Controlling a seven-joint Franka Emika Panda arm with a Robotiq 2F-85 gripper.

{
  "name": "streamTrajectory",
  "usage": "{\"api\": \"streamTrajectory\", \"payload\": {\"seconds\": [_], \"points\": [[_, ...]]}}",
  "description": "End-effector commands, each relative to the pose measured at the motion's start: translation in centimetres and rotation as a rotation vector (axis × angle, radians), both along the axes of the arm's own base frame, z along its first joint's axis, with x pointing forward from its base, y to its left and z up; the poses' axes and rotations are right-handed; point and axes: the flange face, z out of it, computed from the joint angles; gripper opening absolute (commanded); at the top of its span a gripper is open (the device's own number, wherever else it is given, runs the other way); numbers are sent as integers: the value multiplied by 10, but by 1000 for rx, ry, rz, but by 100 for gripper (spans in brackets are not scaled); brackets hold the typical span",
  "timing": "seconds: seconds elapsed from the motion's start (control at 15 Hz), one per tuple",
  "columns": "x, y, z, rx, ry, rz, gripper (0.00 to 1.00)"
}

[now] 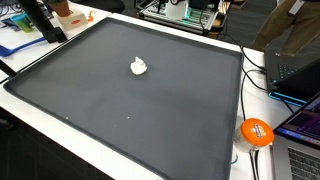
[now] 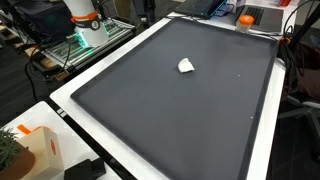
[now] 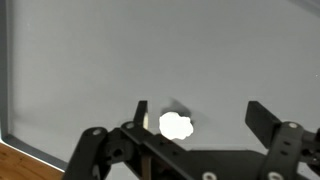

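1 small white crumpled lump (image 1: 139, 67), alone on a dark grey mat (image 1: 120, 125), somewhat off the mat's middle; same lump (image 2: 186, 66) equally isolated from the opposite side. From the wrist camera, lump (image 3: 176, 126) lying low between the fingers (image 3: 140, 112) of the gripper (image 3: 198, 118), nearer 1 finger than the other, apparently untouched. Spread wide, those 2 fingers, pinching nothing.

Likely trouble, judging from this:
- Closing off-centre and nudging the lump sideways rather than trapping it, owing to its lopsided place between the pads.
- Flicking away something so small and seemingly light with 1 glancing touch.
- Driving fingertips into the mat on too deep a descent, given how flat the lump sits.
- Squashing it, if soft; material impossible to tell at this size.

Around it: nothing seen standing between fingers and lump. Bordering the mat, a white table edge (image 1: 170, 28). Well apart, past 1 corner, an orange round object (image 1: 256, 132) beside cables and an open laptop (image 1: 298, 125). Beyond another edge, a white-and-orange unit (image 2: 85, 18); at the near corner, 1 tan box (image 2: 40, 150) and green leaves (image 2: 8, 150). Past the table edge in the wrist view, a strip of wooden surface (image 3: 20, 162).
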Motion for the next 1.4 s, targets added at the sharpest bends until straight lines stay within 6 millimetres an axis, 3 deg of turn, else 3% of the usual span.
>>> {"api": "streamTrajectory", "payload": {"seconds": [0.0,0.33,0.67,1.0,1.2,1.33], "points": [[9,4,-4,37,26,-65,100],[55,12,-6,219,-12,-229,100],[95,12,-21,244,-73,-303,100],[114,18,-45,184,-49,-324,100],[131,21,-37,99,9,-349,100],[153,34,-34,60,97,-355,100]]}}
